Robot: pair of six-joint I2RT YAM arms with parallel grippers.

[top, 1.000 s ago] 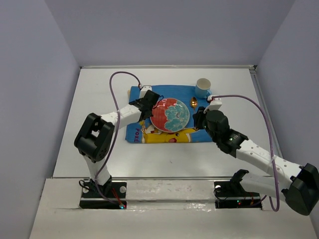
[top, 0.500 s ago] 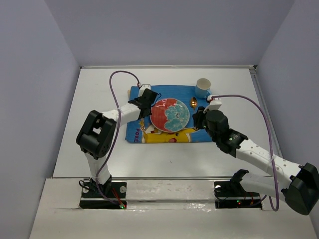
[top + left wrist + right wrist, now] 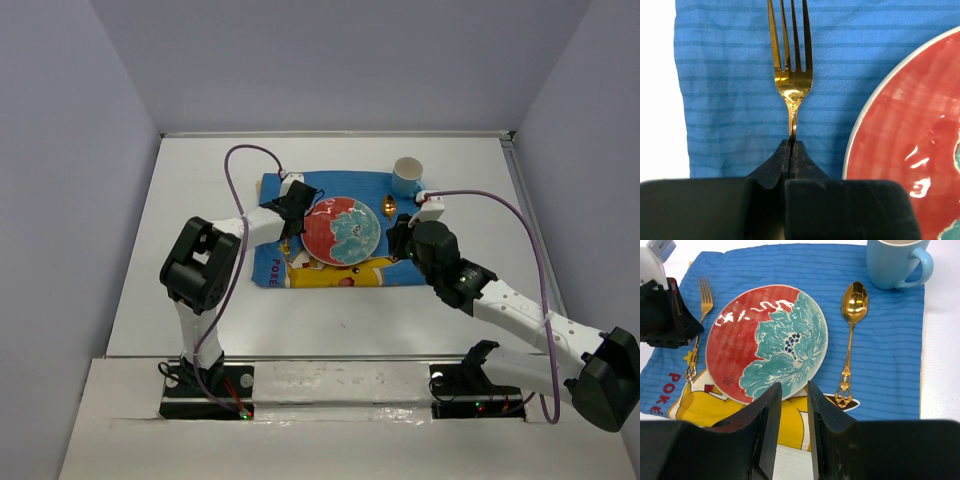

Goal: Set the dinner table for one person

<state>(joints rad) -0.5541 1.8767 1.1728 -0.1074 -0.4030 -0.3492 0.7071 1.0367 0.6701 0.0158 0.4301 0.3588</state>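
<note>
The dinner table (image 3: 190, 190) lies beneath both arms, bare white showing left of the left gripper (image 3: 791, 145), clamped on the gold fork (image 3: 791, 75) over the placemat (image 3: 730, 100). The right gripper (image 3: 793, 390), on the near side of the plate (image 3: 765, 340), has jaws apart, empty.

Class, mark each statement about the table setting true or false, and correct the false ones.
1. The left hand is closed on the fork handle. True.
2. The spoon lies on the plate. False: it lies on the placemat, beside the plate.
3. The mug is light blue. True.
4. The right hand grips the spoon. False: its fingers are apart and hold nothing.
5. Fork and spoon lie on the same side of the plate. False: they lie on opposite sides.
</note>
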